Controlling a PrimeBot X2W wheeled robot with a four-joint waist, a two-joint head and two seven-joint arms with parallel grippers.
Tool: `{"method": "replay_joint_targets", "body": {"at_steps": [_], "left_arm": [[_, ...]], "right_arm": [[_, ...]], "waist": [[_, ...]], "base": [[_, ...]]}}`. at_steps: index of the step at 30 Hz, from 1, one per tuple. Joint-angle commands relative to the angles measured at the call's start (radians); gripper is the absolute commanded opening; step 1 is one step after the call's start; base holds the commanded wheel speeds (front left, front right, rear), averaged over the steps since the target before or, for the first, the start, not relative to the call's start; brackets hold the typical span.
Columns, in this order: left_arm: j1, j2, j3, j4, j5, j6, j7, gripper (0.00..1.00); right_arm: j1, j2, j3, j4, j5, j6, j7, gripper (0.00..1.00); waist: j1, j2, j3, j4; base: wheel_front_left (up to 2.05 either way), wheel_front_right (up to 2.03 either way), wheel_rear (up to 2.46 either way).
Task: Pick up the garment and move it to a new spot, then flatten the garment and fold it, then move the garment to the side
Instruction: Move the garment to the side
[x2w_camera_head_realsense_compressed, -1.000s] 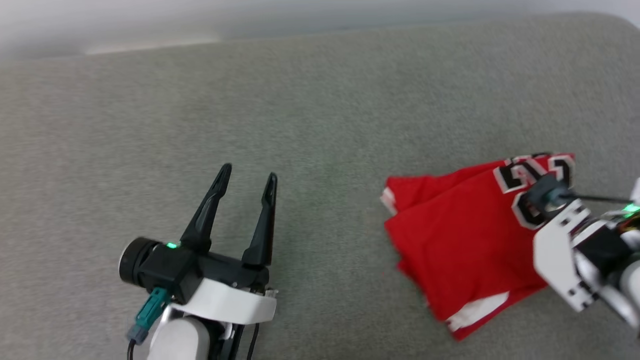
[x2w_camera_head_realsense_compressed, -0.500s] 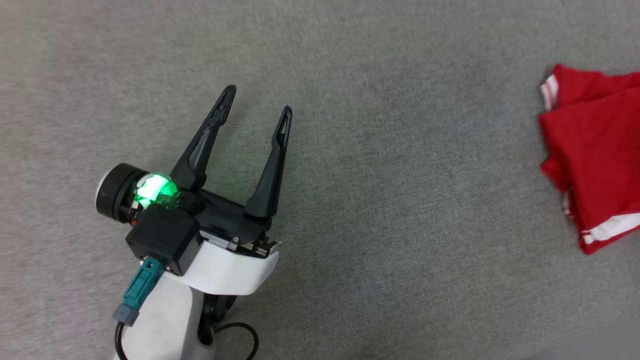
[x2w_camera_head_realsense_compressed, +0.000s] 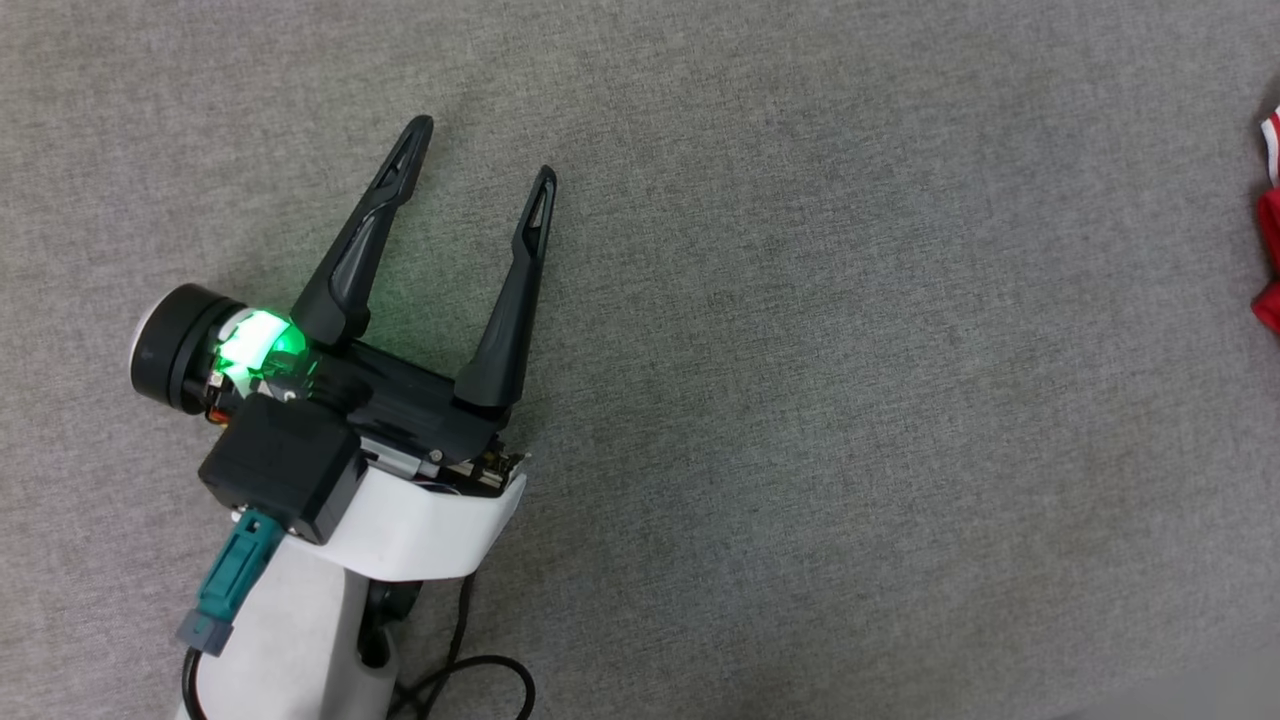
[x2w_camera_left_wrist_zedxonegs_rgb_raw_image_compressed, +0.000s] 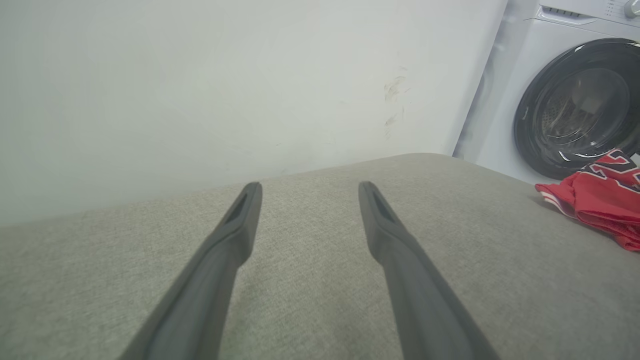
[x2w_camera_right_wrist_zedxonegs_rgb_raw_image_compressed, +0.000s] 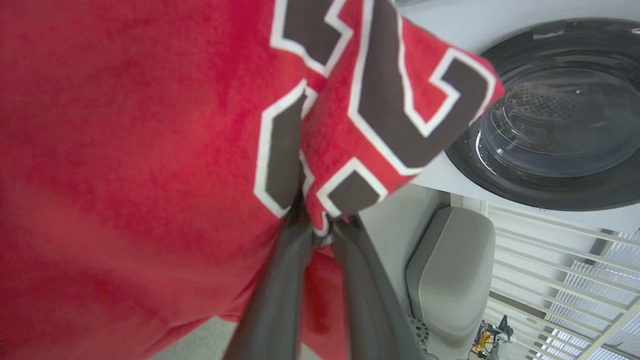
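We saw left tool (x2w_camera_head_realsense_compressed: 485, 146) spread apart above the grey cushion (x2w_camera_head_realsense_compressed: 800, 400) | right tool (x2w_camera_right_wrist_zedxonegs_rgb_raw_image_compressed: 322, 227) clamped on the red shirt (x2w_camera_right_wrist_zedxonegs_rgb_raw_image_compressed: 125, 150) by its printed edge

You have before you a wide padded surface (x2w_camera_head_realsense_compressed: 800, 400) covered in grey-green woven cloth, flat on top and rounded at its far edge. Directly on it, at its right end, lies a crumpled red jersey garment (x2w_camera_left_wrist_zedxonegs_rgb_raw_image_compressed: 595, 207) with striped white trim and a black-and-white print. Its lower folds touch the cloth.

Head cam top-down (garment (x2w_camera_left_wrist_zedxonegs_rgb_raw_image_compressed: 595, 210): all views)
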Motion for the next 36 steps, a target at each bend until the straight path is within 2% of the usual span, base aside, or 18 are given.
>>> {"method": "replay_joint_targets", "body": {"at_steps": [1,3,5,11,18,22,28,32,36], "left_arm": [[0.004,0.004,0.000,-0.007,0.002,-0.001,-0.002,1.00],[0.002,0.003,-0.001,-0.004,-0.003,-0.001,-0.002,1.00],[0.002,-0.002,0.001,0.002,-0.009,0.001,-0.002,1.00],[0.026,-0.028,0.016,0.024,-0.030,0.012,-0.002,1.00],[0.122,-0.056,0.093,0.071,-0.085,0.025,-0.002,1.00],[0.188,-0.067,0.148,0.095,-0.099,0.031,-0.002,1.00],[0.271,-0.082,0.203,0.135,-0.111,0.036,-0.002,1.00],[0.320,-0.092,0.217,0.177,-0.114,0.036,-0.002,1.00],[0.349,-0.100,0.225,0.212,-0.110,0.035,-0.002,1.00]], "right_arm": [[-0.020,0.009,-0.002,0.013,-0.021,-0.002,-0.010,0.00],[-0.037,0.022,-0.014,0.023,-0.038,-0.002,-0.013,0.00],[-0.043,0.033,-0.024,0.027,-0.052,-0.002,-0.002,1.00],[-0.032,0.041,-0.019,-0.050,-0.062,-0.002,0.036,1.00],[0.036,0.077,-0.018,-0.256,-0.003,-0.002,0.046,1.00],[0.091,0.158,-0.064,-0.393,0.057,-0.002,0.008,1.00],[0.200,0.358,-0.118,-0.560,0.116,-0.001,-0.087,1.00],[0.294,0.478,-0.136,-0.618,0.136,-0.001,-0.163,1.00],[0.384,0.572,-0.149,-0.625,0.149,-0.001,-0.251,1.00]], "waist": [[-0.0002,0.0000,0.000,0.001],[-0.0002,0.0000,-0.007,0.004],[-0.0002,0.0000,-0.023,0.008],[-0.0002,0.0000,-0.117,0.038],[-0.0002,0.0000,-0.281,0.097],[-0.0002,0.0000,-0.366,0.133],[-0.0002,0.0000,-0.477,0.185],[-0.0002,0.0000,-0.527,0.216],[-0.0002,0.0000,-0.567,0.242]], "base": [[0.00,0.00,0.00],[0.00,0.00,0.00],[0.00,0.00,0.00],[0.00,0.00,0.00],[0.00,0.00,0.00],[0.00,0.00,0.00],[0.00,0.00,0.00],[0.00,0.00,0.00],[0.00,0.00,0.00]]}}
